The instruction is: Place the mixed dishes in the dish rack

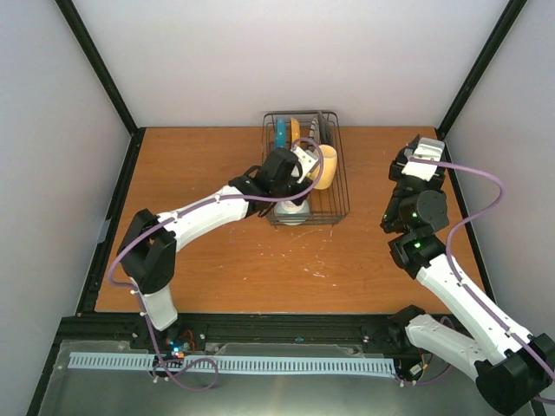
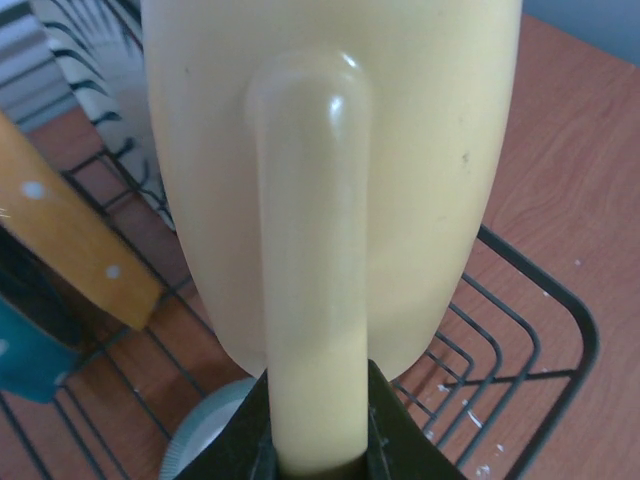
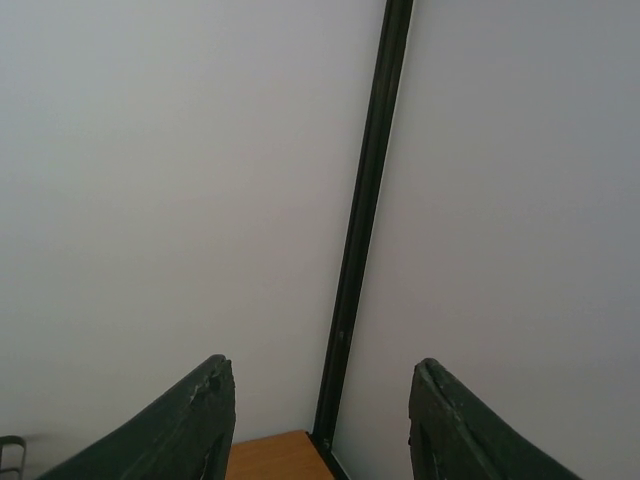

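My left gripper (image 1: 305, 163) is shut on the handle of the cream-yellow mug (image 1: 326, 166) and holds it over the dark wire dish rack (image 1: 338, 206). In the left wrist view the mug (image 2: 420, 150) fills the frame, its handle (image 2: 315, 300) clamped between my fingertips (image 2: 245, 435). Plates stand on edge in the rack: teal dotted (image 1: 281, 133), yellow-orange (image 1: 295, 130), and white with black stripes (image 2: 100, 60). The mint-green bowl (image 1: 295, 212) sits at the rack's near end, under the mug in the left wrist view (image 2: 205, 430). My right gripper (image 1: 425, 149) is open and empty, far right, facing the wall corner.
The rack stands at the back middle of the brown table (image 1: 217, 260). A black frame post (image 3: 365, 230) runs up the white wall corner in front of the right gripper. The rack's rim (image 2: 560, 330) lies right of the mug.
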You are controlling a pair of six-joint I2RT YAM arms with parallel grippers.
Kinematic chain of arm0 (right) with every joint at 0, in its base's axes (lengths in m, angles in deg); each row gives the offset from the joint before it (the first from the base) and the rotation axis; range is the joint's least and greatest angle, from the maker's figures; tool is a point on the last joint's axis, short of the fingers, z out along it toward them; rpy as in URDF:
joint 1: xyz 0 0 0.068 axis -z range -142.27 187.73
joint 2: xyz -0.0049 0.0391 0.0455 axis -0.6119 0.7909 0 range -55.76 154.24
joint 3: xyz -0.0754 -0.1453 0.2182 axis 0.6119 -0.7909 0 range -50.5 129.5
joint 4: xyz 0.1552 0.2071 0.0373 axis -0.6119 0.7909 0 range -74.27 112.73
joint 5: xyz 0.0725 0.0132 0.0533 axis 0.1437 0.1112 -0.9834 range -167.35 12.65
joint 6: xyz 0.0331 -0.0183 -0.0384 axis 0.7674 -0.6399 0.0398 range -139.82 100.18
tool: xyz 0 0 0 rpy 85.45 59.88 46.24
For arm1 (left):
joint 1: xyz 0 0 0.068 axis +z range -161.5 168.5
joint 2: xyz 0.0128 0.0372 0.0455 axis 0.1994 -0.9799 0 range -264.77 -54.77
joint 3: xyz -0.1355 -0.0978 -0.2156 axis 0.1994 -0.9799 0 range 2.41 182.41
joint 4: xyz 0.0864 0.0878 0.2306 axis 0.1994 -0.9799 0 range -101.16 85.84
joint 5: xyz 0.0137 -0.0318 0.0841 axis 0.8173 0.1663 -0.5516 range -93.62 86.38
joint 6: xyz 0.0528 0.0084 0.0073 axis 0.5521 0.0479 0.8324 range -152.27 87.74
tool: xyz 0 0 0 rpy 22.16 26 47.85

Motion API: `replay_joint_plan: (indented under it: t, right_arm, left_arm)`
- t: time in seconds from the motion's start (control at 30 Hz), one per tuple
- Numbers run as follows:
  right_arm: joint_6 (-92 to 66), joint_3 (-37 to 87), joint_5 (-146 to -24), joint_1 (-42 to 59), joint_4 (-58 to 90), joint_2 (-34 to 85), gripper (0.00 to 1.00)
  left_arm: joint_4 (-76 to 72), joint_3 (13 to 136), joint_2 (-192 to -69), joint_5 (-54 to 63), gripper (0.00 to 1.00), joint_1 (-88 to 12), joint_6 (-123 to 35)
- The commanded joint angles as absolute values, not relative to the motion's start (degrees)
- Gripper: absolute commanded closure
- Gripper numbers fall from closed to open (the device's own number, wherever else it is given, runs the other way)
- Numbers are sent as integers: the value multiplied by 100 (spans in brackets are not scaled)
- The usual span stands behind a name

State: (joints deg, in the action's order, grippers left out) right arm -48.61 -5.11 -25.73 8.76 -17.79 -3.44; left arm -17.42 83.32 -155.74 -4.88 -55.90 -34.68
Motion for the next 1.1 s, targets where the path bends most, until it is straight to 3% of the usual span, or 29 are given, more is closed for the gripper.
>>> replay_joint_plan:
  t: [0.0,0.3,1.07]
  right_arm:
    - [-4539,-602,-2776,1063,-1478,-492,52]
    - [-4313,-606,-3173,1445,-1209,-557,52]
    - [-3918,-361,-3672,1889,-885,-268,51]
  left_arm:
    - [-1085,8408,-15584,-166,99,-5694,-3499]
    - [-903,8094,-15835,-18,99,-5698,-3238]
    - [-911,8756,-16921,369,99,-5695,-3168]
